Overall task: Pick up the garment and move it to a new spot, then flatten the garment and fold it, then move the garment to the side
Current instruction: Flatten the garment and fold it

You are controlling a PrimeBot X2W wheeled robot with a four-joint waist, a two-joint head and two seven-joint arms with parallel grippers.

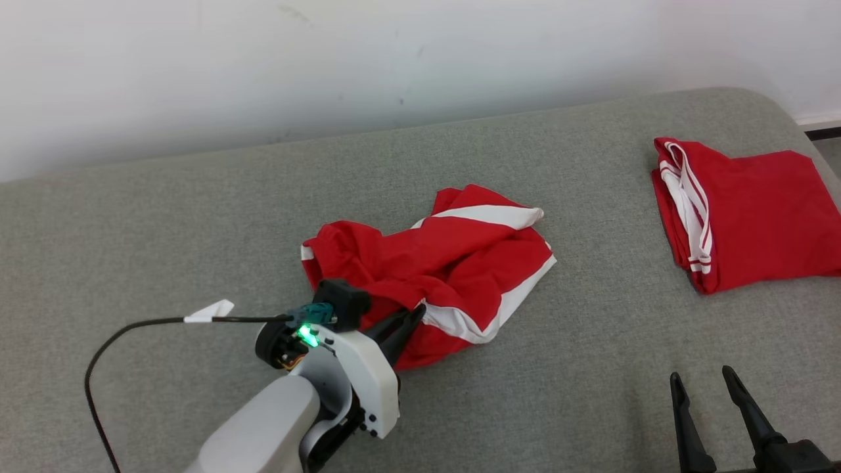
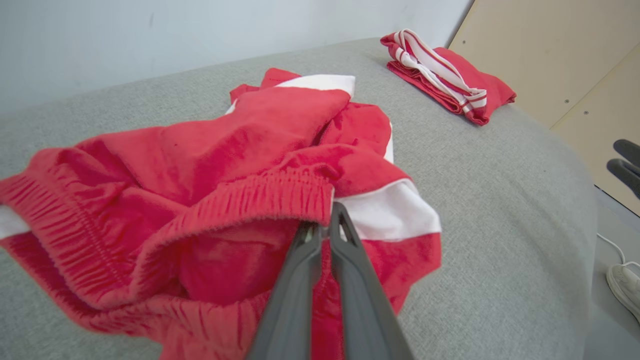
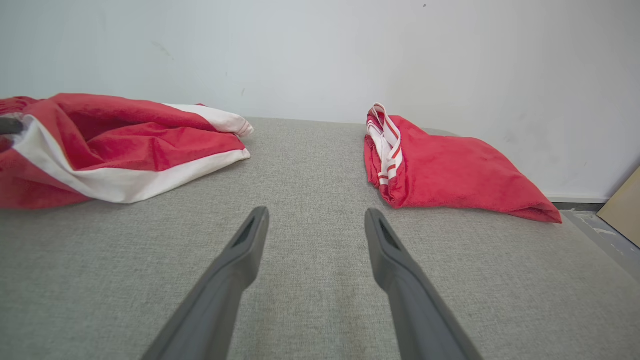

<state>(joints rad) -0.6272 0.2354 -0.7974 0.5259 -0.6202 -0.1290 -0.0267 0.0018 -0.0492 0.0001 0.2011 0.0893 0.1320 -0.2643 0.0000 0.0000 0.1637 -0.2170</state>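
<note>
The garment (image 1: 433, 269) is a crumpled pair of red shorts with white side stripes, lying in the middle of the grey cushion (image 1: 197, 217). My left gripper (image 1: 410, 315) is shut on the garment's near edge. In the left wrist view the elastic waistband (image 2: 260, 197) is pinched between the closed fingers of the left gripper (image 2: 322, 222). My right gripper (image 1: 703, 378) stands open at the lower right, low over bare cushion, with nothing between its fingers; it is seen again, right gripper (image 3: 315, 217), in its own wrist view, where the garment (image 3: 115, 145) lies to the left.
A second red garment (image 1: 749, 210) with white stripes lies folded at the cushion's far right, near the rounded edge. A pale wall (image 1: 328, 59) runs behind the cushion. A black cable (image 1: 131, 328) trails from my left wrist. A wooden panel (image 2: 560, 65) and a shoe (image 2: 625, 290) stand beyond the cushion's end.
</note>
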